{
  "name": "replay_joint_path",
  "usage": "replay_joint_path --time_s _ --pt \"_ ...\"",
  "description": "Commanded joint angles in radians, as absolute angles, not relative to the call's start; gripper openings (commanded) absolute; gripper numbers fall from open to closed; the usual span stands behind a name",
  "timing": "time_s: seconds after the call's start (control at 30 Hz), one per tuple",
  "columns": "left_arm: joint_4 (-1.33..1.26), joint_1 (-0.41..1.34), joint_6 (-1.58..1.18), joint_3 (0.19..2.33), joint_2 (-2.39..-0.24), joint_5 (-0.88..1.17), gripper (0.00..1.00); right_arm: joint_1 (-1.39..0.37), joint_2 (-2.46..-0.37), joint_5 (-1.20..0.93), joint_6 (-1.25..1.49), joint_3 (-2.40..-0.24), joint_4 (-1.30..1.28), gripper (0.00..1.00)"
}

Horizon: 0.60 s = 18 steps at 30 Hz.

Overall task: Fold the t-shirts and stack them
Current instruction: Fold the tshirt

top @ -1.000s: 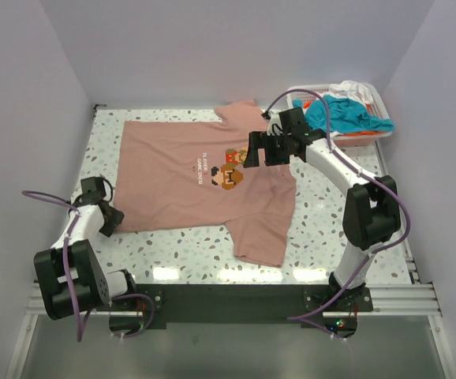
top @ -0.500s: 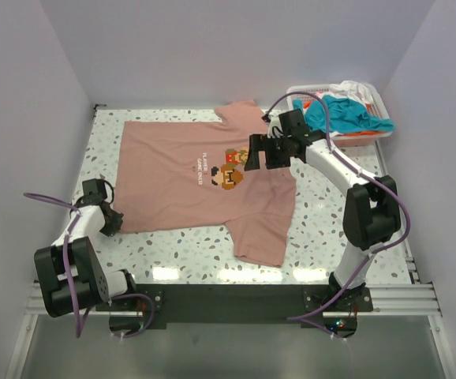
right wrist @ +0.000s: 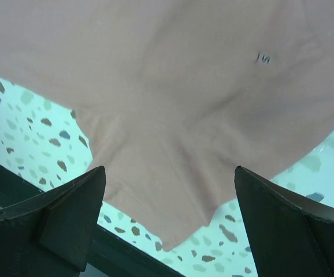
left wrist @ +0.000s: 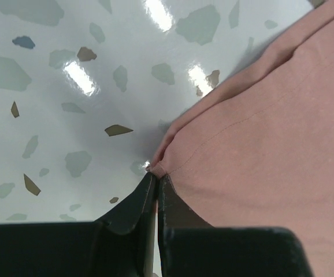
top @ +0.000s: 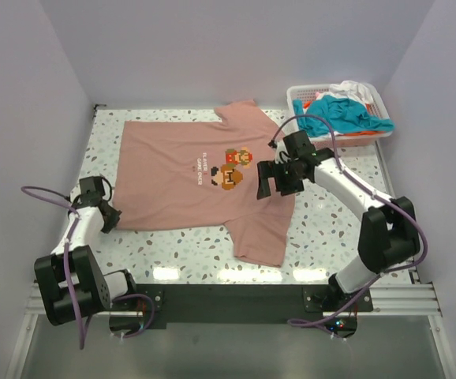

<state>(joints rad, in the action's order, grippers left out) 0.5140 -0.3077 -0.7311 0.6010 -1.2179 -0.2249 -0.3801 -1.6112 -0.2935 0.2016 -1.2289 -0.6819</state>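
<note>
Left gripper (left wrist: pixel 156 176) fingers, parted a second ago, now pinch the near hem corner of the salmon-pink t-shirt (top: pixel 181 174), which lies flat on the terrazzo table (top: pixel 323 237). Right gripper (right wrist: pixel 168 173), jaws wide, has swung over the near sleeve, so a fold looks imminent. The lattice basket (top: pixel 295 93) holds a crumpled teal tee (top: pixel 346 114) and a white tee (top: pixel 354 88).

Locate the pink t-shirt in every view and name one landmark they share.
Top external: pink t-shirt spread flat mid-table.
Left wrist: right half of the frame, hem corner pinched in the shut left gripper.
Right wrist: fills the upper frame, sleeve seen between the open right gripper fingers.
Shared landmark: the speckled tabletop.
</note>
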Motion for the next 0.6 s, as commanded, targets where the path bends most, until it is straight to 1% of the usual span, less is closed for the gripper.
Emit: replay_joint_path --time_s 0.0,0.13,0.33,0.47,0.53,0.57 --pt "0.476 -0.316 -0.660 0.647 -1.175 -0.262 0.00 -0.416 -1.497 -0.252 0.232 -1.131 -0.762 0.95" --pt "0.468 -0.318 -0.641 0.655 -1.158 -0.261 0.00 -0.437 -1.399 -0.239 0.264 -1.022 -0.798 0.93" --pt "0.466 -0.318 -0.611 0.673 -1.150 -0.247 0.00 -0.509 -1.276 -0.250 0.371 -0.864 -0.792 0.86" --pt "0.454 -0.318 -0.591 0.680 -1.149 -0.239 0.00 -0.580 -1.255 -0.248 0.439 -0.796 -0.784 0.76" --pt "0.453 -0.318 -0.584 0.683 -1.154 -0.232 0.00 -0.607 -1.249 -0.242 0.469 -0.773 -0.776 0.73" --pt "0.451 -0.318 -0.580 0.683 -1.154 -0.224 0.00 -0.612 -1.244 -0.239 0.479 -0.747 -0.769 0.69"
